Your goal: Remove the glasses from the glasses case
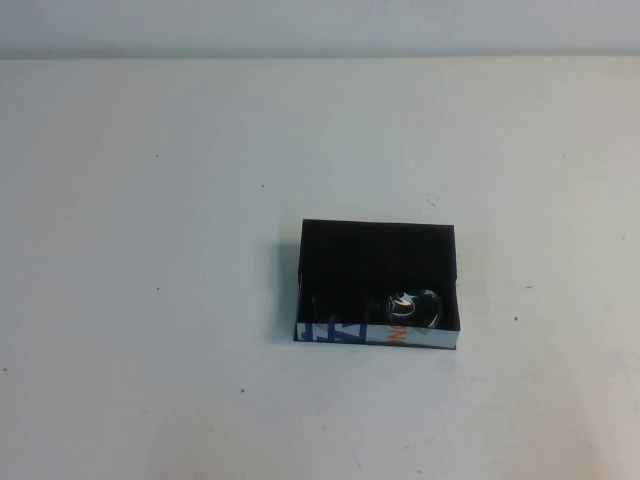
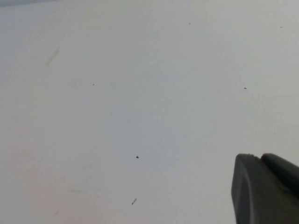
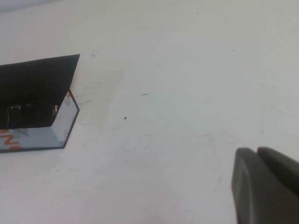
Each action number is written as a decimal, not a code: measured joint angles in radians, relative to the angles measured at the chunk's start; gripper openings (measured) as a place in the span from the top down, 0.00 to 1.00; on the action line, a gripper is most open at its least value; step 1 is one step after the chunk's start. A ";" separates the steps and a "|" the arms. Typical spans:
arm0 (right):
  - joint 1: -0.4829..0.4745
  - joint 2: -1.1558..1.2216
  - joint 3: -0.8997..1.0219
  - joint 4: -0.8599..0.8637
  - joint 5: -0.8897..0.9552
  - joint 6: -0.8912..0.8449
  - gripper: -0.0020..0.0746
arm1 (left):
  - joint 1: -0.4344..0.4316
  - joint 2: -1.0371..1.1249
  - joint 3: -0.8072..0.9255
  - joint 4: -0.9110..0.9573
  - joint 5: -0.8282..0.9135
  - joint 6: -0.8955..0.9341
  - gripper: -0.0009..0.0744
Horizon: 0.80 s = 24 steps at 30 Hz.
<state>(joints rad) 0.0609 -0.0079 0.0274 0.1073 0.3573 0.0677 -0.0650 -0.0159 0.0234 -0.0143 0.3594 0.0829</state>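
The black glasses case (image 1: pixel 375 337) lies open on the white table right of centre, its white printed side panel facing me. The black glasses (image 1: pixel 412 305) lie inside it toward its right near corner, one lens catching light. The right wrist view shows the case (image 3: pixel 32 137) with part of the glasses (image 3: pixel 23 112) inside. My right gripper (image 3: pixel 257 151) is shut and empty over bare table, well away from the case. My left gripper (image 2: pixel 259 157) is shut and empty over bare table. Neither gripper shows in the high view.
The white table (image 1: pixel 150 300) carries small dark specks and faint scuffs. Its far edge meets a pale wall along the top of the high view.
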 joint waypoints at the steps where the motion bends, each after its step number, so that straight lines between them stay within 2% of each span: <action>1: 0.000 0.000 0.000 0.000 0.000 0.000 1.00 | 0.000 0.000 0.000 0.000 0.000 0.000 0.99; 20: 0.000 0.000 -0.002 0.068 0.003 0.000 1.00 | 0.000 0.000 0.000 0.000 0.000 0.000 0.99; 24: 0.000 0.000 -0.080 0.070 0.019 0.000 1.00 | 0.000 0.000 0.000 0.000 0.000 0.000 0.99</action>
<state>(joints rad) 0.0609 -0.0079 -0.0530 0.1777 0.3766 0.0677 -0.0650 -0.0159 0.0234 -0.0143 0.3594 0.0829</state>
